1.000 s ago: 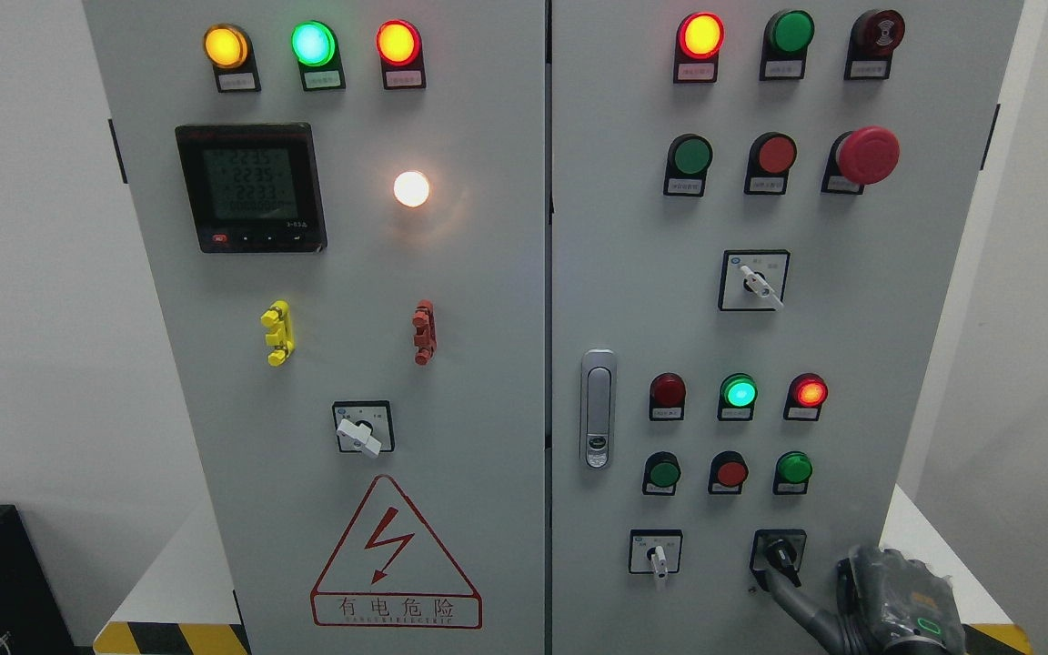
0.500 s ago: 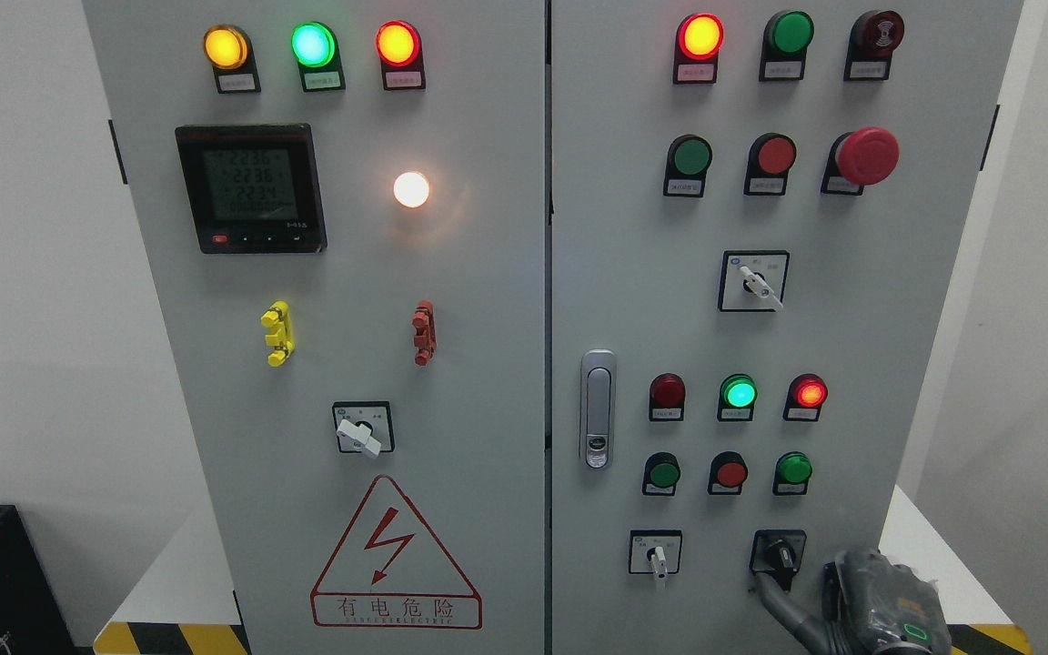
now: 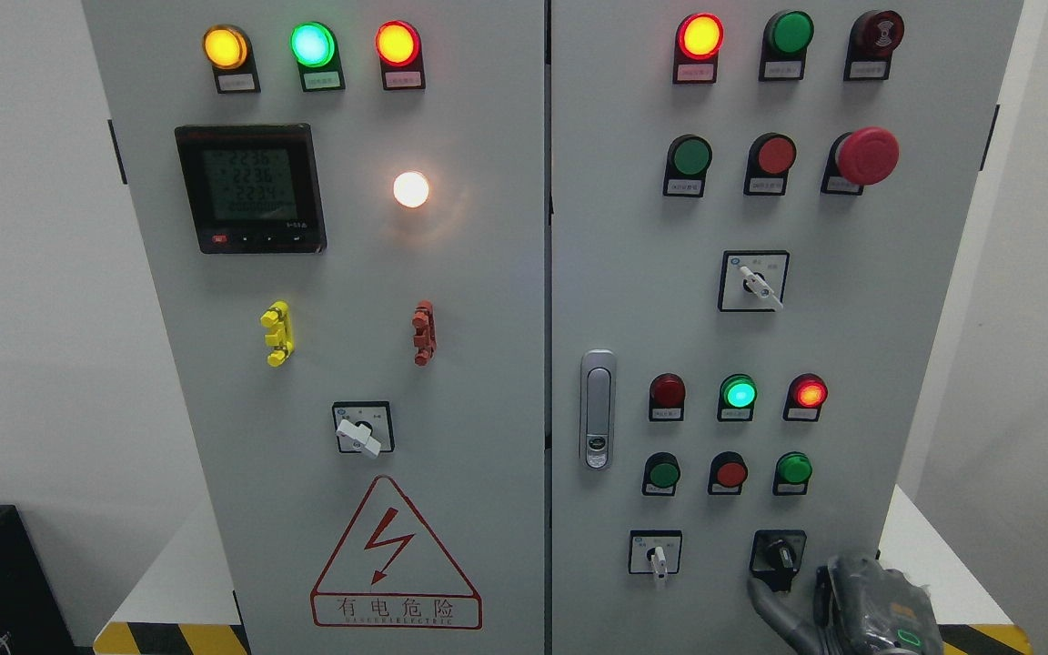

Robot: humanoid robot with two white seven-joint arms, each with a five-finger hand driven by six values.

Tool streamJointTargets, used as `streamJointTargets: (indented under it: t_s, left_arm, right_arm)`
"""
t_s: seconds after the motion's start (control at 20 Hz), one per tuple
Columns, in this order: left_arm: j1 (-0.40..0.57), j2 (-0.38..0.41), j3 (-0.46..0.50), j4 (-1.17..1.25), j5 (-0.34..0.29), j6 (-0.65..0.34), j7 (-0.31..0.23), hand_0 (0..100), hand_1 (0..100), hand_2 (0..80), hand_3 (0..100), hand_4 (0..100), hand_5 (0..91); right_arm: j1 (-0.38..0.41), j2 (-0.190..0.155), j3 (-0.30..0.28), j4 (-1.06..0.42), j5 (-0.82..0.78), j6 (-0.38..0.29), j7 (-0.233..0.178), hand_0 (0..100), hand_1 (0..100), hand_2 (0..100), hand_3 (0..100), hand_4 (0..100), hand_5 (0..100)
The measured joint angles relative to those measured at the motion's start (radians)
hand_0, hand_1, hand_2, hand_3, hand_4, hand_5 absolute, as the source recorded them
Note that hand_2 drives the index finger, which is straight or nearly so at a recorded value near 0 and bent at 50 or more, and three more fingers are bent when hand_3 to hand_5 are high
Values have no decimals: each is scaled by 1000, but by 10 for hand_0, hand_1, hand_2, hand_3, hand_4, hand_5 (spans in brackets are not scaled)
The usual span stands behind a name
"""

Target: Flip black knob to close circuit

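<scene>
The black knob [image 3: 780, 552] sits in its black square plate at the lower right of the right cabinet door [image 3: 897, 318], its handle tilted slightly right of upright. My right hand [image 3: 838, 605] comes in at the bottom edge just below and right of the knob. One grey finger [image 3: 765, 600] stretches up and left, its tip just under the plate's lower left corner, apart from the knob. The hand holds nothing. My left arm is out of view.
A white-handled selector [image 3: 658, 555] lies left of the knob, and green [image 3: 664, 474], red [image 3: 731, 474] and green [image 3: 794, 468] buttons sit above it. A metal door latch [image 3: 598, 409] is on the door's left edge. The left door carries a meter [image 3: 251, 187] and a warning triangle [image 3: 395, 555].
The knob's handle has turned from pointing down-right to near upright. My right hand has slid left and lower, and its finger has come off the knob.
</scene>
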Motion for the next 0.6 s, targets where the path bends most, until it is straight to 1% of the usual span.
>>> streamJointTargets:
  t_s: [0.3, 0.4, 0.45, 0.55, 0.6]
  left_arm:
    - [0, 0, 0, 0, 0, 0, 0, 120, 556, 0, 0, 0, 0]
    - [0, 0, 0, 0, 0, 0, 0, 120, 556, 0, 0, 0, 0]
    - [0, 0, 0, 0, 0, 0, 0, 120, 556, 0, 0, 0, 0]
    - [0, 0, 0, 0, 0, 0, 0, 120, 556, 0, 0, 0, 0]
    - [0, 0, 0, 0, 0, 0, 0, 120, 556, 0, 0, 0, 0]
  right_arm:
    - [52, -2, -5, -54, -56, 1, -1, 0, 69, 784, 1000, 868, 911]
    - [74, -2, -8, -77, -96, 3, -4, 0, 71, 746, 987, 856, 884]
    - [86, -2, -12, -89, -124, 4, -17, 0, 71, 741, 984, 854, 880]
    - [115, -2, -23, -115, -200, 5, -50, 0, 77, 682, 968, 839, 833]
    - [132, -2, -28, -129, -243, 5, -66, 0, 77, 678, 963, 833, 822]
